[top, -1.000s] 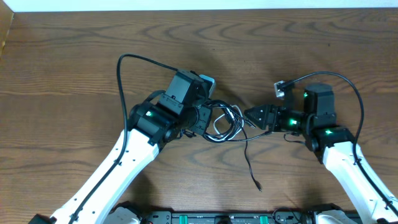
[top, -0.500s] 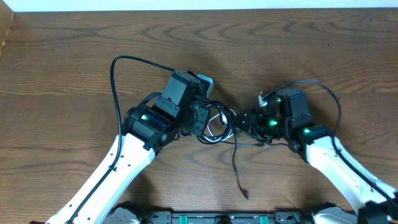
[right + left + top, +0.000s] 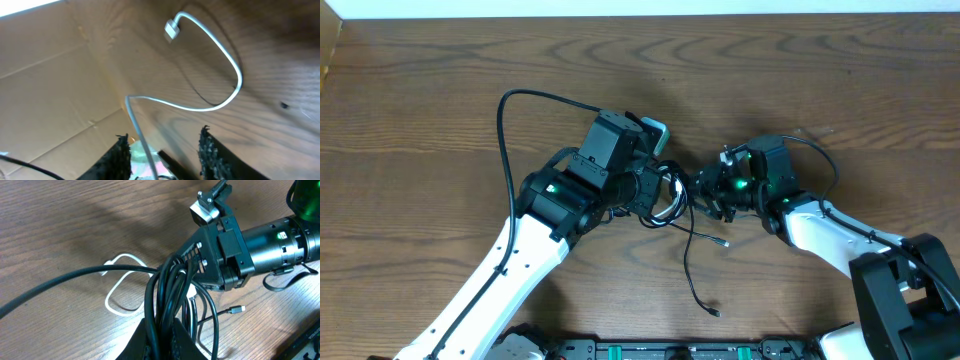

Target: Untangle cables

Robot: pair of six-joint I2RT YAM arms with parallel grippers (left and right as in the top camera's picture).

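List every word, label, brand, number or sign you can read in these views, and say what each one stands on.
No text can be read in any view.
The black cables and the white cable show no print.
The left claw and right claw show no markings, only green lights nearby.
The table and the cardboard are blank.

Black cables (image 3: 165, 300): your bundle reads plain black, unpatterned.
White cable (image 3: 220, 60): you have plain white throughout.
Table (image 3: 440, 110): brown, dark wavy woodgrain.
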